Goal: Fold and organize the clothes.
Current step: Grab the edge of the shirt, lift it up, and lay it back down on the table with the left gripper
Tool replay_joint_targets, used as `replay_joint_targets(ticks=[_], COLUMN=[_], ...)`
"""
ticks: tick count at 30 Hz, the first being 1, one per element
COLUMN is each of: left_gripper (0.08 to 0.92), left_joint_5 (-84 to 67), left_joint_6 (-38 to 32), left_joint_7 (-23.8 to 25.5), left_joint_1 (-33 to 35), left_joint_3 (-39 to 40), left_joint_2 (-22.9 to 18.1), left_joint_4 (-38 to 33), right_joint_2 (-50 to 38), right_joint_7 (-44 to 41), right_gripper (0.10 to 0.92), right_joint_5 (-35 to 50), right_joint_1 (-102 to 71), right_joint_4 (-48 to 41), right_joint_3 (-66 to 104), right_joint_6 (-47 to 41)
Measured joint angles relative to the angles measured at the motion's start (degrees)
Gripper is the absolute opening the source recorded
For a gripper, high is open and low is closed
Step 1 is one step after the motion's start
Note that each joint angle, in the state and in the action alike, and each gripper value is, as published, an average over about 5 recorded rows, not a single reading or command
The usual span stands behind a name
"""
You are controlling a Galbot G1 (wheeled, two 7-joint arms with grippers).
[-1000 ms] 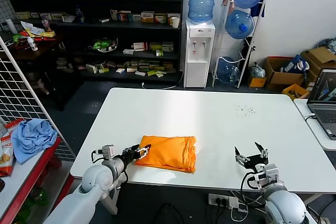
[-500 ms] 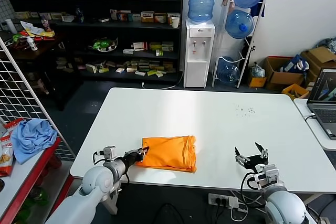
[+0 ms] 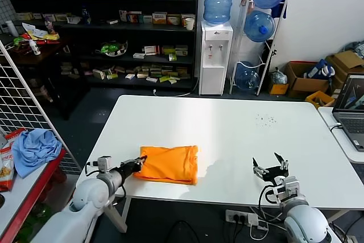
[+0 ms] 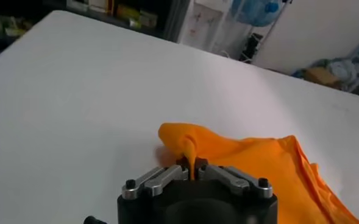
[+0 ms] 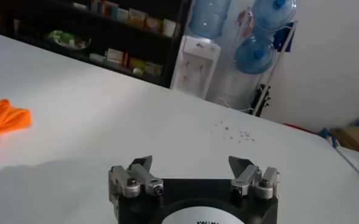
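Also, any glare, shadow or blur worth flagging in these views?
Head view: sharp, with pale glare along the table far side and a soft shadow right of the shirt. Left wrist view: background shelves blurred. Right wrist view: faint shadow on the table near the gripper.

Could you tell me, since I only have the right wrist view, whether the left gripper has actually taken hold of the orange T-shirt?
Observer: Yes. In the left wrist view the left gripper is shut on a pinched-up edge of the folded orange T-shirt.
Operator: Thank you. Where on the white table is the shirt lying?
Observer: Near the front edge of the white table, on the robot's left half, as the head view shows.
Operator: And how far is my right gripper from it?
Observer: The right gripper is open above the table's front right part, well apart from the shirt, with bare tabletop between.
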Motion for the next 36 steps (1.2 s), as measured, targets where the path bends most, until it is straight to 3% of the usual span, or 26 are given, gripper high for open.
replay_joint_targets(ticks=[12, 26, 36], left_gripper=[0.133, 0.133, 0.133], left_joint_5=[8.4, 24.1, 28.9], left_joint_6=[-0.6, -5.9, -7.8], left_joint_7=[-0.2, 1.8, 1.3], left_joint_1=[-0.3, -1.9, -2.3], left_joint_3=[-6.8, -10.2, -9.3], left_joint_2=[11.7, 22.9, 26.3], left_joint_4=[3.6, 11.6, 12.2], right_joint_2=[0.0, 0.4, 1.1], right_joint_7=[0.0, -0.1, -0.1], right_gripper=[0.823, 0.823, 0.823], right_joint_5=[0.1, 0.1, -0.4], right_joint_1=[1.1, 1.0, 0.8], right_joint_4=[0.2, 0.4, 0.4], right_joint_3=[-0.9, -1.2, -1.5], right_joint_6=[0.0, 0.4, 0.4])
